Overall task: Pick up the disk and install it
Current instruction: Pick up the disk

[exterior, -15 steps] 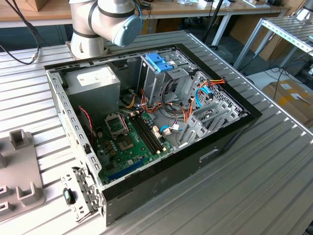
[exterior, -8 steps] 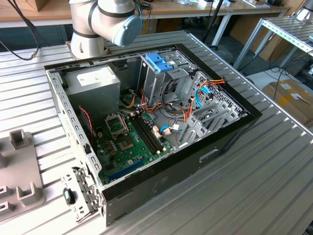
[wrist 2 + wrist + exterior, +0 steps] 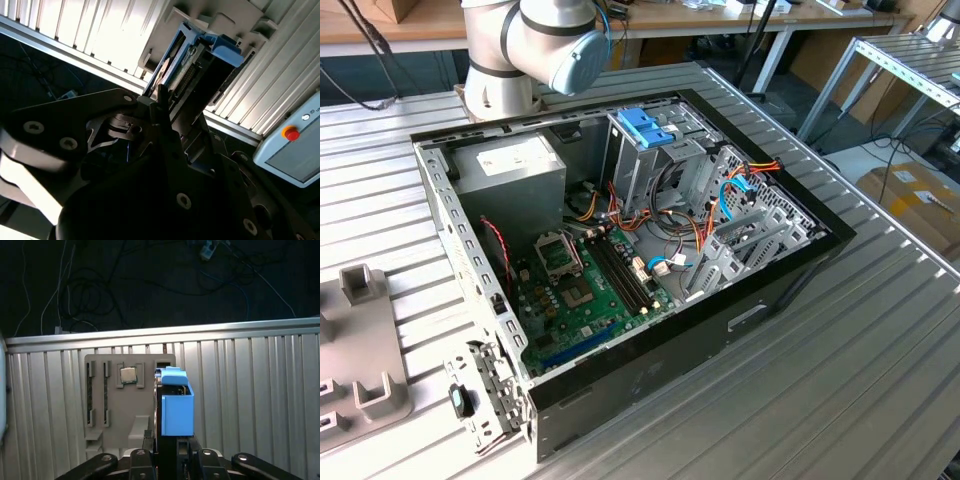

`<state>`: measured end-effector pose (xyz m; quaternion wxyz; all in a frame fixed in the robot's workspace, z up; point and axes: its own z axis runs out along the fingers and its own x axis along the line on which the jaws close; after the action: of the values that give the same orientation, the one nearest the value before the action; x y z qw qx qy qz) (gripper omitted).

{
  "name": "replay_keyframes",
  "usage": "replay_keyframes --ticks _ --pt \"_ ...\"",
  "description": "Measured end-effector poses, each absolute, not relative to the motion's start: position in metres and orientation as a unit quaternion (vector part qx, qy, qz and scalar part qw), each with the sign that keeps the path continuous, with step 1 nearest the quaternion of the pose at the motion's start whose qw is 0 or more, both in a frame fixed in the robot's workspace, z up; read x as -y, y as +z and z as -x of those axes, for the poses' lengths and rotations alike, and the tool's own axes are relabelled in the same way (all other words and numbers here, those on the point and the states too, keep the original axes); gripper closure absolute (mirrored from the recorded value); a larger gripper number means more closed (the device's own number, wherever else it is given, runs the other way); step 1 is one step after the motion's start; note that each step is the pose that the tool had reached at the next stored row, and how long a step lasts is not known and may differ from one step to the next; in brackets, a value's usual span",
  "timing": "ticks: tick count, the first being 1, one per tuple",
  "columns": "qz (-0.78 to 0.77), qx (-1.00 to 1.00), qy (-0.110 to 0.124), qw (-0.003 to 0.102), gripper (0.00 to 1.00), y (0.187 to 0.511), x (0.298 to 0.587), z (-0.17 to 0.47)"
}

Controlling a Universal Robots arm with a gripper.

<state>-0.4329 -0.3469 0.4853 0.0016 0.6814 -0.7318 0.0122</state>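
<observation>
In the first wrist view the jaws are closed on the disk [image 3: 176,412]. It stands on edge between them, and its light blue plastic carrier faces the camera as a smooth, boxy block. In the second wrist view the same disk [image 3: 187,60] shows a thin silver body with a row of connector pins, framed by the blue rail. One dark metal finger [image 3: 162,100] presses against its side. The disk has lifted clear of the flat grey holder plate [image 3: 112,400] below it. The plate is matte and has narrow upright slots, and a small square processor chip [image 3: 128,374] with a shiny lid sits in it. It lies on the ribbed aluminium tabletop [image 3: 250,390]. A pale pendant [image 3: 295,150] with a red button [image 3: 290,133] rests near the tabletop's edge. In the exterior view, an open black computer case [image 3: 790,270] lies on the tabletop. Inside it are a green motherboard [image 3: 585,290] and a tall metal drive cage [image 3: 630,165] with a blue bracket [image 3: 645,127] on top, with loose cables around them.
</observation>
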Motion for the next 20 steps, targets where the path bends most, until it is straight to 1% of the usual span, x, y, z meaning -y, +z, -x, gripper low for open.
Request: replay_keyframes --ticks 4,7,12,20 --pt "-0.681 0.732 0.012 0.002 0.65 0.497 0.347 0.433" --pt "-0.681 0.732 0.012 0.002 0.65 0.521 0.347 0.433" --pt "-0.681 0.732 0.012 0.002 0.65 0.539 0.347 0.433" --pt "-0.681 0.732 0.012 0.002 0.65 0.544 0.347 0.433"
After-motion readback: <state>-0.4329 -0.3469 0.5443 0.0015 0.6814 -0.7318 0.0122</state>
